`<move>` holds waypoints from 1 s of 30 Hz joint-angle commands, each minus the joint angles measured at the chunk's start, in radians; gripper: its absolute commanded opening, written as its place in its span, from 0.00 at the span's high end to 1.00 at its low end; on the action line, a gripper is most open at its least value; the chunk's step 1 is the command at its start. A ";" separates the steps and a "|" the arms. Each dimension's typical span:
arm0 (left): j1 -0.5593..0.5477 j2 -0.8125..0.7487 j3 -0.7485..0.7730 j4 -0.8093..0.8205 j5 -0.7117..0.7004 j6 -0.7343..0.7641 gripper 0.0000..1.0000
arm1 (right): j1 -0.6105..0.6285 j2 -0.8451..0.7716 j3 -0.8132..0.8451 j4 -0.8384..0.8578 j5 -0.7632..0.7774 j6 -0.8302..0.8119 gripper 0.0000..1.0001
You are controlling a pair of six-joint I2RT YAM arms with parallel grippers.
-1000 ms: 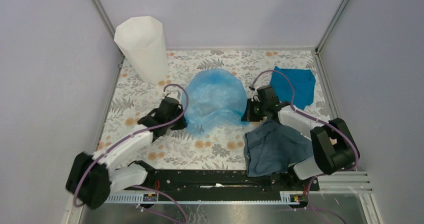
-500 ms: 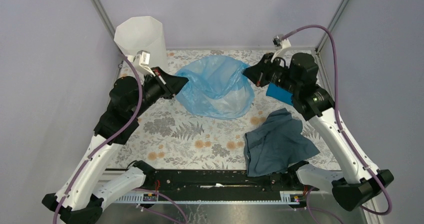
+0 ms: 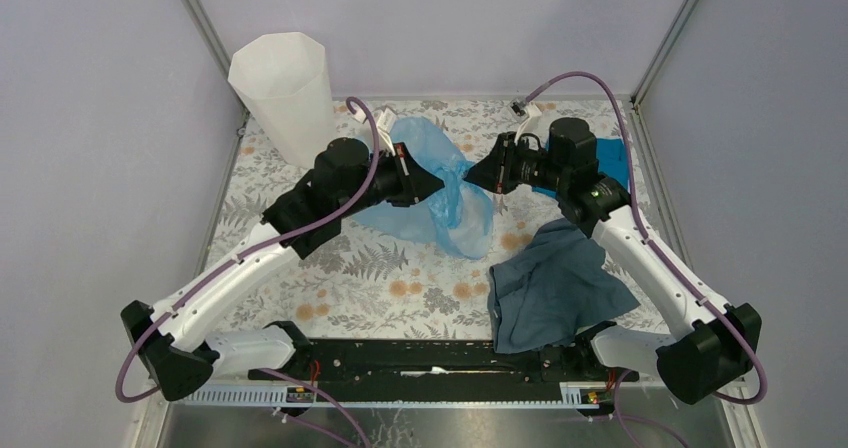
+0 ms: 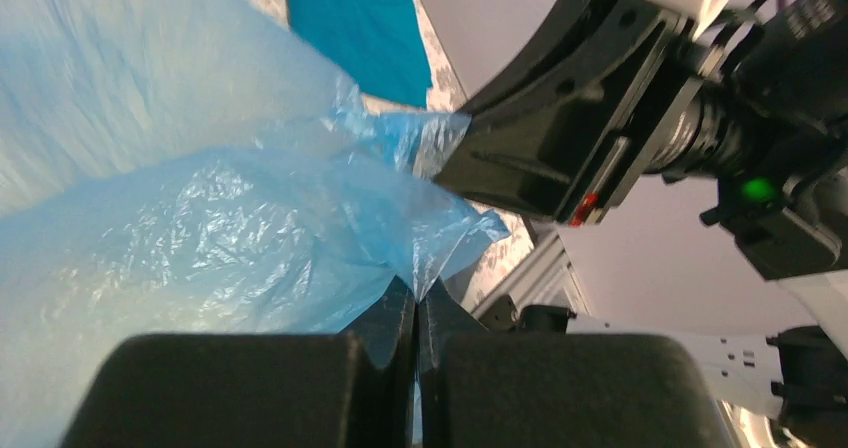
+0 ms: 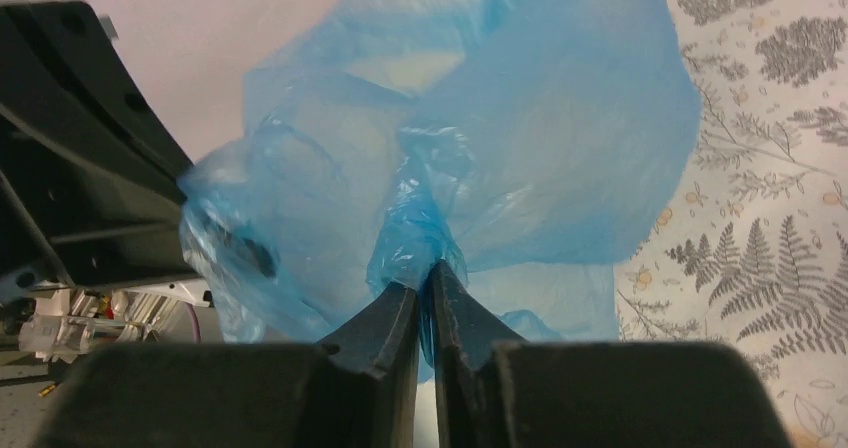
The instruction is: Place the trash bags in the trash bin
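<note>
The left fingers (image 4: 380,328) are clenched on a fold of the bag (image 3: 460,203). The right fingers (image 5: 385,323) are clenched on another fold just beside it. The bag hangs bunched between them, over the middle of the surface. The bin (image 3: 285,93) stands far left, well apart from the bag. The left arm is nearer to it, so the carry should go left and far.
</note>
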 commanded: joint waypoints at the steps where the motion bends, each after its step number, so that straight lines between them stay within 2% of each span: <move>1: 0.002 0.031 0.125 -0.028 -0.068 0.099 1.00 | 0.012 -0.024 0.039 0.105 -0.098 -0.044 0.85; 5: 0.005 0.066 0.169 -0.080 -0.122 0.143 1.00 | 0.014 -0.030 -0.003 0.230 -0.183 -0.004 0.80; 10: 0.010 0.081 0.159 -0.080 -0.112 0.172 1.00 | 0.016 -0.008 -0.071 0.450 -0.287 0.204 0.78; 12: 0.011 0.082 0.149 -0.077 -0.114 0.168 1.00 | 0.019 0.000 -0.100 0.526 -0.295 0.275 0.73; 15: 0.012 0.075 0.133 -0.058 -0.110 0.162 1.00 | 0.020 0.013 -0.099 0.465 -0.259 0.309 0.65; 20: 0.015 0.078 0.125 -0.066 -0.118 0.163 1.00 | 0.020 0.007 -0.103 0.412 -0.243 0.357 0.44; 30: 0.017 0.114 0.135 -0.065 -0.091 0.128 1.00 | 0.036 -0.043 -0.095 0.288 -0.169 0.286 0.05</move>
